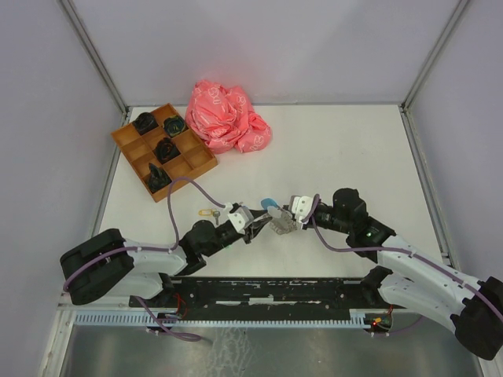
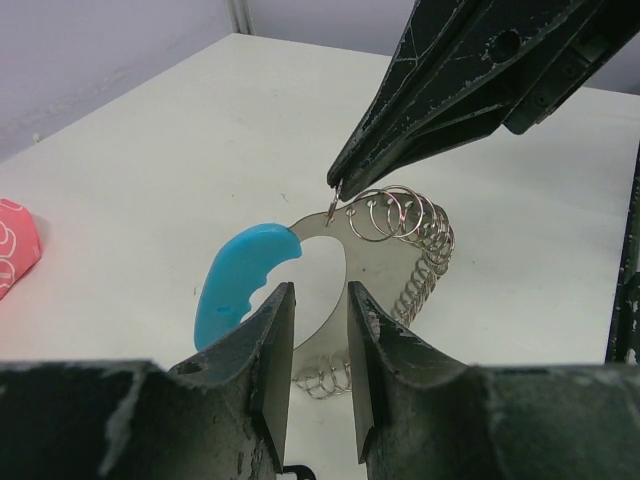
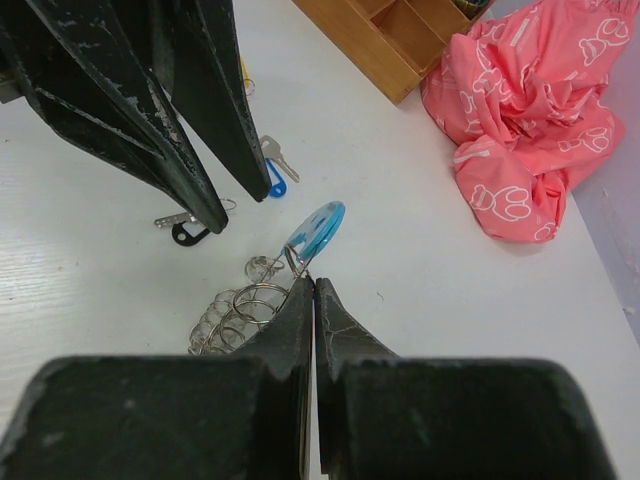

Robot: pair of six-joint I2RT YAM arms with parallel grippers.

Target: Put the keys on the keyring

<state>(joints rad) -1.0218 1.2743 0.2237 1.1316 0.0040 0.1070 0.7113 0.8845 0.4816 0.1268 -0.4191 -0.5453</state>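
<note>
Clamps keyring (image 2: 240, 272) beside its blue end with right hand (image 3: 313, 285); points at its grey band with left hand (image 2: 320, 292), spread apart.

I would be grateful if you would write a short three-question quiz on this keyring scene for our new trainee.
1. True or false: the right gripper is shut on the keyring.
2. The jaws of the left gripper stand: A) pressed together, B) apart, C) closed on a key.
3. What colour is the crumpled bundle beside the wooden tray?
Key: 1 true; 2 B; 3 pink.
</note>
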